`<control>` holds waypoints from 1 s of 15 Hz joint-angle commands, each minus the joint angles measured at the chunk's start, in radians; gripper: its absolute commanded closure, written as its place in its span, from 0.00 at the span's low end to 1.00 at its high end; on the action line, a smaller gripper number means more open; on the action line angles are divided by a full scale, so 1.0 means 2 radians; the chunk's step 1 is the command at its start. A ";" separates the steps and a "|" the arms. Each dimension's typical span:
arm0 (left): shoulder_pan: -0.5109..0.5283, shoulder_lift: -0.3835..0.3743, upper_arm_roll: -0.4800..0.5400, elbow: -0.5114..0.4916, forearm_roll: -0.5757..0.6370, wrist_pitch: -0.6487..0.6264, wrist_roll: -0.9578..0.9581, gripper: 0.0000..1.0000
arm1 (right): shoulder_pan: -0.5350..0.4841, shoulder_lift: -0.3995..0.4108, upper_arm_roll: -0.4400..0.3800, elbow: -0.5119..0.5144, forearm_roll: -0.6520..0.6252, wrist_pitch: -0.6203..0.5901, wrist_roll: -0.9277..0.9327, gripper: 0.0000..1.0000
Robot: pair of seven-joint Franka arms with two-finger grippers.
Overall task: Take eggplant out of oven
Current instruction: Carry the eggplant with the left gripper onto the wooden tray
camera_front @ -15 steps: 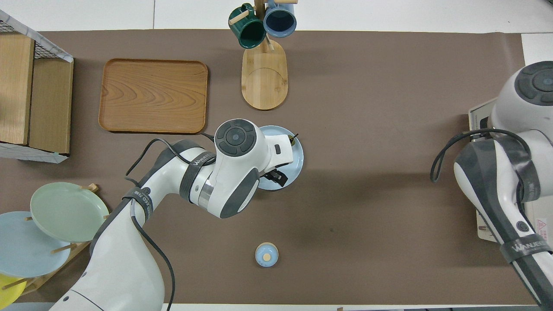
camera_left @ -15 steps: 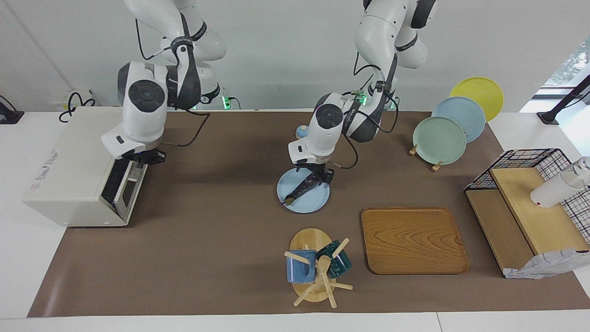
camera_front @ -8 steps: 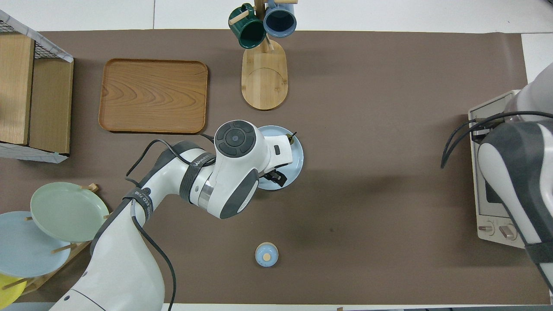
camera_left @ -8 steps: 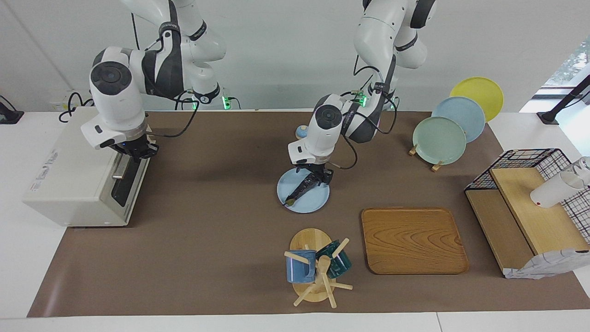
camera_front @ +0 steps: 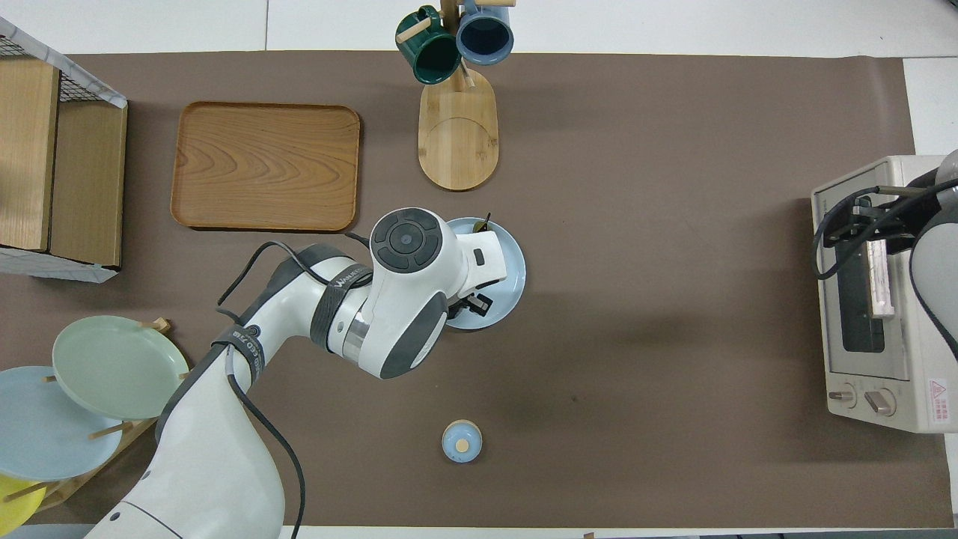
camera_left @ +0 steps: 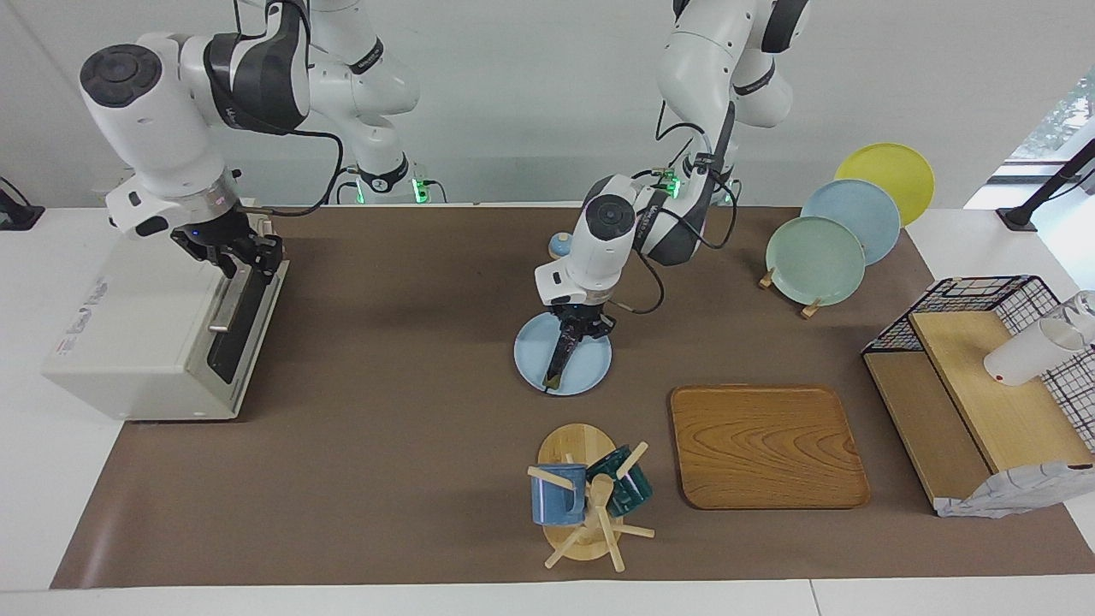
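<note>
The off-white oven stands at the right arm's end of the table, its dark glass door shut and its silver handle up; it also shows in the overhead view. My right gripper is by the door's top edge, just above the handle. The dark purple eggplant lies tilted on a light blue plate at mid-table, stem tip at the plate's edge farther from the robots. My left gripper is shut on its upper end. In the overhead view only the stem tip shows past the hand.
A mug tree with two mugs and a wooden tray lie farther from the robots than the plate. A small blue lidded pot sits nearer. A plate rack and a wire basket shelf stand at the left arm's end.
The oven door has swung up shut, and my right gripper has risen with it to the door's top edge. The eggplant has turned in my left gripper to point away from the robots.
</note>
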 commanded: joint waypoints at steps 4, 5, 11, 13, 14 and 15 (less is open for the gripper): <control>0.020 -0.028 0.010 0.019 -0.041 -0.024 -0.019 1.00 | -0.015 -0.036 0.005 0.021 0.032 -0.036 -0.013 0.00; 0.034 -0.038 0.011 0.026 -0.045 -0.043 -0.019 1.00 | -0.016 -0.040 0.005 0.019 0.032 -0.035 -0.012 0.00; 0.162 -0.038 0.013 0.112 -0.044 -0.149 -0.022 1.00 | 0.009 -0.033 -0.017 0.044 0.031 -0.056 -0.043 0.00; 0.199 -0.029 0.013 0.115 -0.040 -0.141 -0.021 1.00 | 0.028 -0.023 -0.042 0.072 0.030 -0.074 -0.048 0.00; 0.214 -0.028 0.014 0.115 -0.041 -0.138 -0.021 1.00 | 0.028 -0.026 -0.042 0.069 0.030 -0.072 -0.048 0.00; 0.230 -0.027 0.014 0.117 -0.041 -0.138 -0.022 1.00 | 0.028 -0.028 -0.042 0.065 0.028 -0.065 -0.049 0.00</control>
